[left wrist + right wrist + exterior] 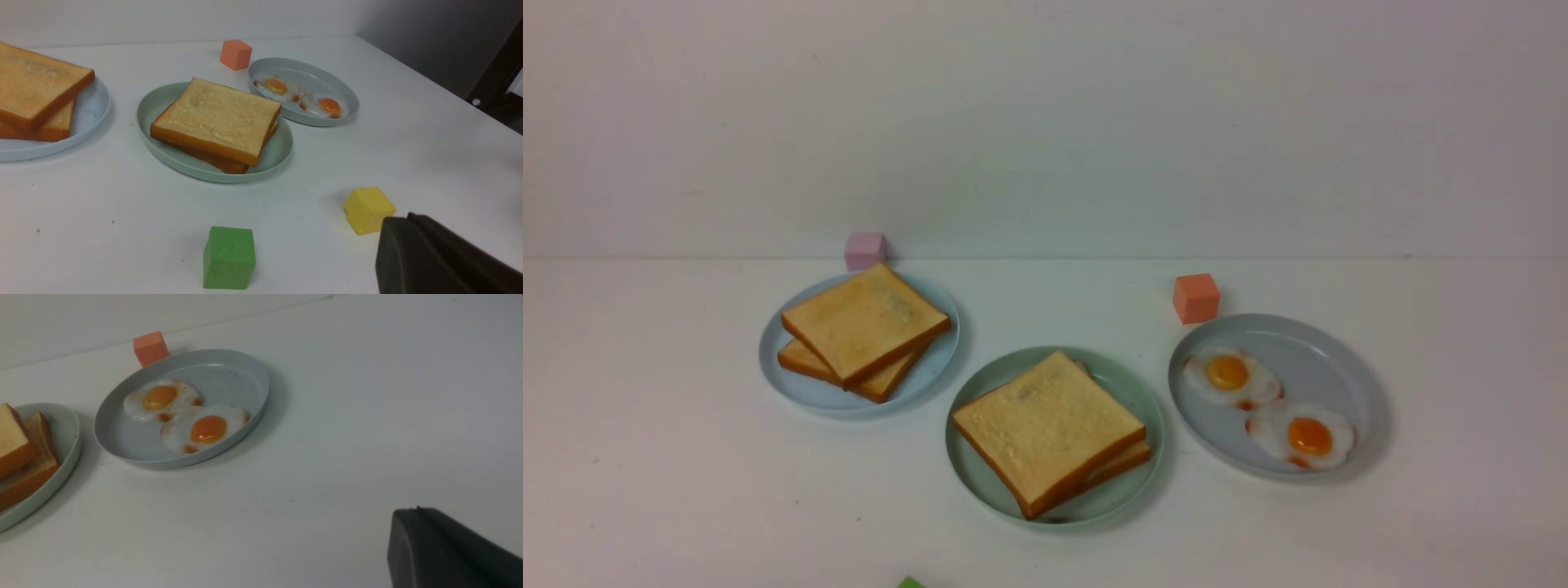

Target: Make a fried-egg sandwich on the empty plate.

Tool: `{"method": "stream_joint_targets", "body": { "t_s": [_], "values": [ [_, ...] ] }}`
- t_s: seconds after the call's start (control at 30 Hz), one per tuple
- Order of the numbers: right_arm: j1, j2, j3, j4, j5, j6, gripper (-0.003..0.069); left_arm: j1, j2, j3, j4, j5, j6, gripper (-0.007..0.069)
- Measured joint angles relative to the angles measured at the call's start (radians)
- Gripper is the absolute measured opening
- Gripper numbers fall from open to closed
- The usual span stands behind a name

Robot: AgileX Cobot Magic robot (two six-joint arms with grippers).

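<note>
The pale mint-green plate (977, 483) stands in the middle of the table and carries two square golden toast slices (1045, 425) stacked slightly askew. No egg shows between them from any view. The left wrist view takes in this plate (163, 102) and its stack (216, 118) whole; the right wrist view catches only the plate's edge (69, 428) and the stack's corner (20, 457). My left gripper (402, 218) is shut and empty, well above the table next to a yellow cube (367, 208). My right gripper (412, 510) is shut and empty, well short of the egg plate. Neither gripper appears in the front view.
A bluish-grey plate (792, 384) on the left carries two more toast slices (862, 327). Another bluish-grey plate (1331, 367) on the right holds two fried eggs (1229, 376). A pink cube (864, 250), an orange cube (1196, 297) and a green cube (229, 257) stand around them.
</note>
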Motion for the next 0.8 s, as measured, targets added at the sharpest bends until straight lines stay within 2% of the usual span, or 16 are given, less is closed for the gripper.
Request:
{"method": "stream_joint_targets", "body": {
  "t_s": [0.1,0.17,0.3,0.33,0.37,0.4,0.43,0.57,0.63,0.8],
  "values": [
    [0.0,0.0,0.0,0.0,0.0,0.0,0.0002,0.021,0.0,0.0,0.042,-0.011,-0.002,0.0004],
    [0.0,0.0,0.0,0.0,0.0,0.0,0.0003,0.073,0.0,0.0,0.069,-0.029,-0.017,-0.0003],
    [0.0,0.0,0.0,0.0,0.0,0.0,0.0006,0.34,-0.036,0.001,0.126,-0.06,-0.09,-0.0013],
    [0.0,0.0,0.0,0.0,0.0,0.0,0.0007,0.352,-0.038,0.001,0.125,-0.06,-0.091,-0.0013],
    [0.0,0.0,0.0,0.0,-0.001,0.0,0.0008,0.446,-0.046,0.012,0.128,-0.061,-0.098,-0.0013],
    [0.0,0.0,0.0,0.0,-0.001,0.0,0.0008,0.468,-0.045,0.017,0.128,-0.062,-0.098,-0.0013],
    [0.0,0.0,0.0,0.0,-0.001,0.0,0.0011,0.55,-0.046,0.058,0.122,-0.07,-0.105,-0.0013],
    [0.0,0.0,0.0,0.001,-0.001,0.0,0.0014,0.624,-0.046,0.099,0.107,0.0,-0.141,-0.0013],
    [0.0,0.0,0.0,0.001,-0.001,0.0,0.0017,0.63,-0.046,0.105,0.092,0.093,-0.153,-0.0013],
    [0.0,0.0,0.0,0.001,-0.001,0.0,0.0022,0.63,-0.046,0.108,0.084,0.115,-0.156,-0.0013]
  ]
}}
